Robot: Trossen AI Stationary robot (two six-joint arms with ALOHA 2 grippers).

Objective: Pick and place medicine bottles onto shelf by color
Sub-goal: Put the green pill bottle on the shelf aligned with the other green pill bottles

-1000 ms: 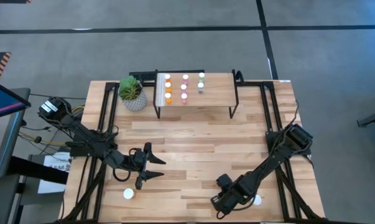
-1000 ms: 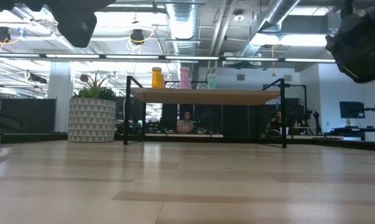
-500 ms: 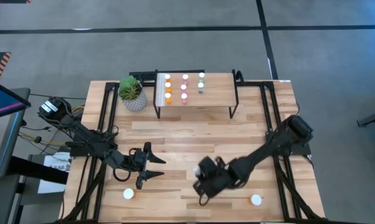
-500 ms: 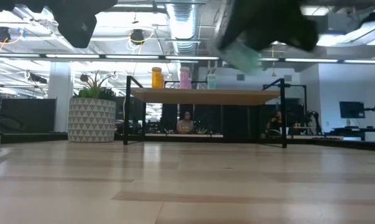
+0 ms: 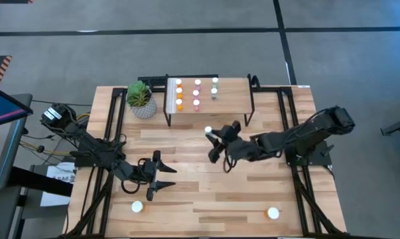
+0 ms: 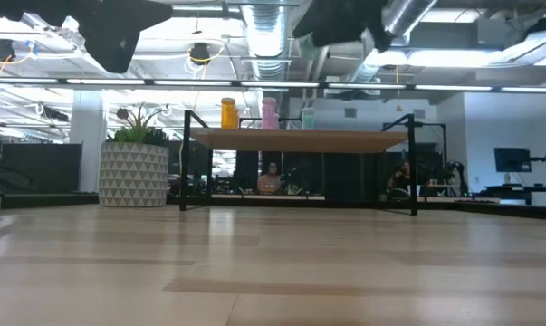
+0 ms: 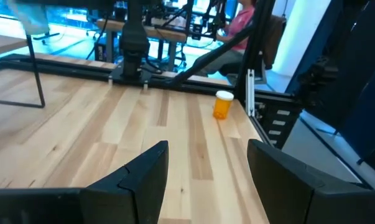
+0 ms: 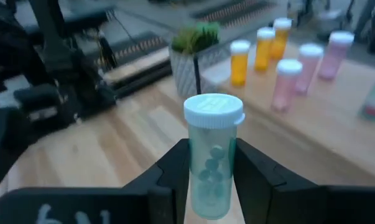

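Observation:
My right gripper (image 5: 215, 139) is above the table's middle, in front of the shelf (image 5: 226, 99), shut on a teal medicine bottle with a white cap (image 8: 212, 168). The shelf, a light-wood platform on black legs, carries rows of orange (image 5: 179, 99), pink (image 5: 197, 96) and teal (image 5: 214, 89) bottles, standing on their bases. My left gripper (image 5: 153, 178) is open and empty over the near left of the table. An orange bottle (image 5: 272, 213) stands on the table near the front right edge, and another bottle (image 5: 138, 207) stands at the front left. My right gripper pinches the teal bottle's body (image 8: 211, 186) between its two fingers (image 8: 175, 171), one on each side, below the cap (image 8: 213, 111). The fingers come roughly level from the table's right. The bottle stands upright in the hold, cap up, lifted clear of the table.
A green plant in a white patterned pot (image 5: 140, 99) stands left of the shelf. Black frame rails (image 5: 299, 133) run along both table sides. People sit in the room behind the table (image 6: 271, 177).
My right gripper has risen from the table's near right edge and gone toward the far edge and the shelf, carrying the teal bottle lifted clear. The orange bottle at the front right stays where it was.

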